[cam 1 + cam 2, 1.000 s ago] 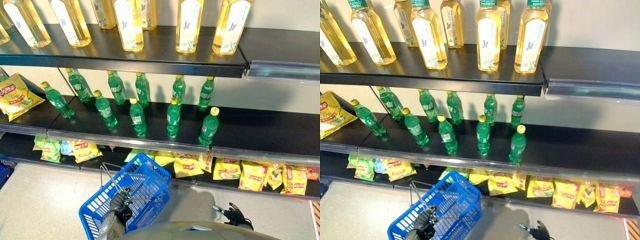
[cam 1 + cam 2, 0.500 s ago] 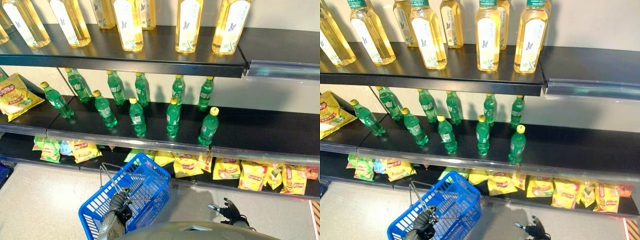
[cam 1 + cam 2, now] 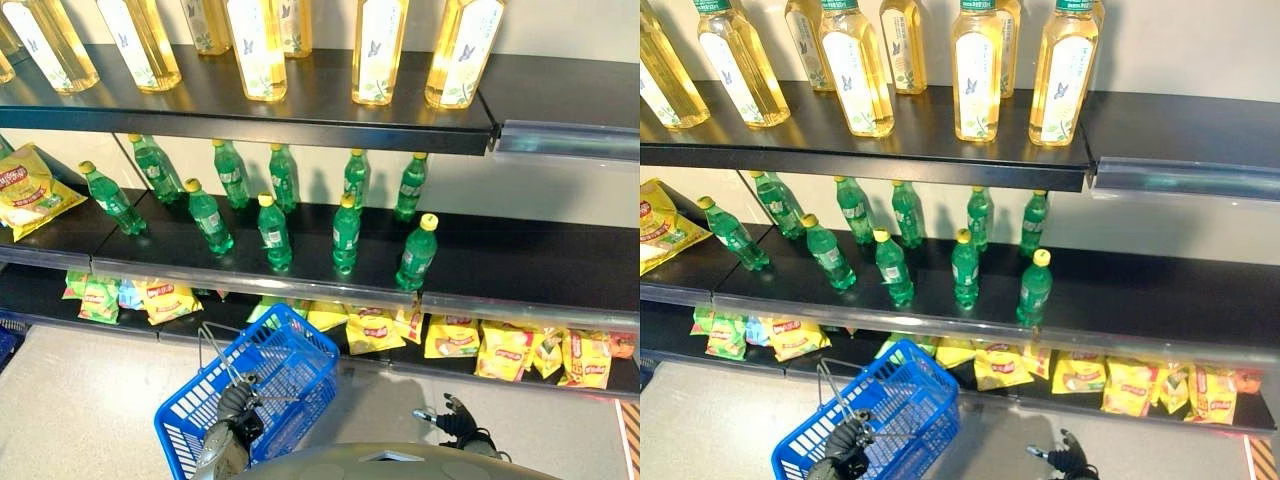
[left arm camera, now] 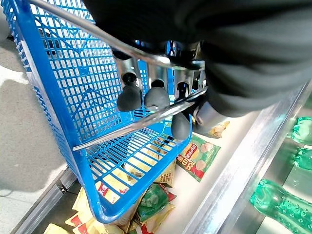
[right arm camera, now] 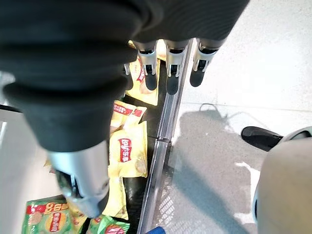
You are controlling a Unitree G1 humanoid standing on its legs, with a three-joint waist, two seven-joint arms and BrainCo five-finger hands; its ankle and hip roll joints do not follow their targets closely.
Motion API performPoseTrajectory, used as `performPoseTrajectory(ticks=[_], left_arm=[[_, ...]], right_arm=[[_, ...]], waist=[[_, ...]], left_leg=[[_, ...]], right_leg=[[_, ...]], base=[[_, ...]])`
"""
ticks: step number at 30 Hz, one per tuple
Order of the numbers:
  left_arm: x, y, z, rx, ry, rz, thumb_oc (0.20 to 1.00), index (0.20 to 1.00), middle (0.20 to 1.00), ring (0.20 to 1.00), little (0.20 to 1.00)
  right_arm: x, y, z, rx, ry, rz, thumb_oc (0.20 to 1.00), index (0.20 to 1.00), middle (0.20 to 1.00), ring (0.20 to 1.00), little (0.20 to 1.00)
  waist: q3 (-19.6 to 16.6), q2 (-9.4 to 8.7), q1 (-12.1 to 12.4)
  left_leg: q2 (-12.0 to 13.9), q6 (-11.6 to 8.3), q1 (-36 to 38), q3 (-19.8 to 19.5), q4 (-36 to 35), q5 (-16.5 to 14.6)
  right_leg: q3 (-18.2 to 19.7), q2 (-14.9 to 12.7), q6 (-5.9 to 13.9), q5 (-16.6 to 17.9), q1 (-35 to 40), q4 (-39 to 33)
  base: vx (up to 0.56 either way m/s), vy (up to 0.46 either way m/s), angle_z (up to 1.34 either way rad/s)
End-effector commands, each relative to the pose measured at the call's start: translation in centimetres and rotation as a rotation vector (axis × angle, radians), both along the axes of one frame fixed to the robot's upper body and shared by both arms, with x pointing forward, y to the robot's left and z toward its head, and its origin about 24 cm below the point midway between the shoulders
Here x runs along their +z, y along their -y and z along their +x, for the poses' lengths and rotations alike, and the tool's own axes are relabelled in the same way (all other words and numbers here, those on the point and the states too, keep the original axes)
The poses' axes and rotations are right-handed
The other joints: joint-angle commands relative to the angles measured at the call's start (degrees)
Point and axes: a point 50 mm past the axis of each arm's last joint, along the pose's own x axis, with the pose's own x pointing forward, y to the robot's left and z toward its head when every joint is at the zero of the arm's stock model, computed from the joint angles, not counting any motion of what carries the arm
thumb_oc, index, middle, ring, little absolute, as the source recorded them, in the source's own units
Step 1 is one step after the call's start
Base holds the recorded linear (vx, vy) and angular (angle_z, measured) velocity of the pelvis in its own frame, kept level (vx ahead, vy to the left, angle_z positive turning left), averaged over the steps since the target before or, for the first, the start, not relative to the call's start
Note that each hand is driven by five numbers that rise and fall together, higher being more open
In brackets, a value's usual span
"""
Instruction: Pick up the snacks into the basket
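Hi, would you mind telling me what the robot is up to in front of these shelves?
It is collecting snacks. The left hand is curled round the wire handle of a blue basket held before the bottom shelf. The right hand hangs open and empty in front of the yellow snack bags lying there. None has been picked up yet.

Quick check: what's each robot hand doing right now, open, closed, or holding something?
Left robot hand: closed on the blue basket's wire handle.
Right robot hand: open, empty, fingers straight, in front of the bottom-shelf snack bags.
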Motion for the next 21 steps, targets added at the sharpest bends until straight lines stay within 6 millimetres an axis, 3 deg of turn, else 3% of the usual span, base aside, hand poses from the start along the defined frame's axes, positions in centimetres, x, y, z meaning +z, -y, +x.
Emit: performPoseTrajectory(ticks=[1,10,13,14,15,17,20,21], left_arm=[[4.4,-1.4,5.6,-0.006,0.317,0.096,0.2,0.2,0.2,0.2,0.2],[6.9,-1.4,8.0,-0.035,0.447,0.093,0.2,0.2,0.2,0.2,0.2],[7.1,-1.5,8.3,-0.016,0.454,0.091,0.2,0.2,0.2,0.2,0.2],[7.2,-1.7,8.7,0.003,0.454,0.097,0.2,0.2,0.2,0.2,0.2],[7.2,-1.7,8.7,0.003,0.454,0.097,0.2,0.2,0.2,0.2,0.2],[7.5,-1.8,9.0,0.042,0.467,0.094,0.2,0.2,0.2,0.2,0.2],[7.7,-1.9,9.1,0.05,0.474,0.096,0.2,0.2,0.2,0.2,0.2],[7.8,-1.7,9.3,0.056,0.481,0.088,0.2,0.2,0.2,0.2,0.2]], right_arm=[[1.5,0.5,3.5,0.024,0.149,-0.003,1.0,1.0,1.0,1.0,1.0],[4.0,1.3,7.0,0.031,0.324,-0.009,1.0,1.0,1.0,1.0,1.0],[5.0,1.2,8.2,-0.014,0.406,0.027,1.0,1.0,1.0,1.0,1.0],[6.6,0.7,9.8,0.026,0.496,0.033,1.0,1.0,1.0,1.0,1.0],[6.6,0.7,9.8,0.026,0.495,0.033,1.0,1.0,1.0,1.0,1.0],[9.9,0.0,11.8,0.058,0.685,0.08,1.0,1.0,1.0,1.0,1.0],[11.4,0.0,12.3,0.058,0.77,0.096,1.0,1.0,1.0,1.0,1.0],[12.9,0.0,12.9,0.06,0.851,0.107,1.0,1.0,1.0,1.0,1.0]], waist=[[2.96,0.04,0.05],[10.16,0.26,-0.3],[11.17,0.44,-0.77],[12.12,0.49,-1.01],[12.04,0.5,-0.99],[13.17,0.37,-1.52],[13.64,0.24,-1.84],[14.03,0.13,-2.12]], left_leg=[[-2.32,2.06,-2.27,-3.12,3.57,-2.1],[1.23,2.38,-17.54,-3.68,26.1,-9.35],[2.24,2.79,-20.65,-3.34,30.12,-11.23],[2.99,3.14,-23.3,-2.73,34.28,-12.98],[3.01,3.14,-23.44,-2.72,34.39,-13.03],[4.5,3.3,-26.68,-1.61,39.27,-15.21],[5.17,3.37,-28.73,-1.11,42.29,-16.42],[5.83,3.6,-30.42,-0.87,44.68,-17.42]], right_leg=[[1.18,3.43,-1.54,-2.83,-4.0,8.2],[-1.56,-0.73,-3.22,-10.27,-15.87,27.24],[-0.95,-1.42,-3.55,-11.89,-19.46,32.03],[-0.12,-1.83,-4.02,-13.37,-22.62,36.19],[-0.09,-1.84,-4.03,-13.41,-22.76,36.29],[1.1,-2.32,-4.68,-15.38,-27.31,41.62],[1.78,-2.58,-4.8,-16.27,-29.81,44.24],[2.28,-2.89,-4.93,-17.08,-31.81,46.5]], base=[[-0.11,0.012,0.0],[-0.14,-0.002,0.13],[-0.1,0.017,0.06],[-0.06,0.005,-0.06],[-0.09,0.009,-0.11],[-0.07,0.02,-0.12],[-0.03,0.013,-0.27],[-0.02,0.005,-0.18]])
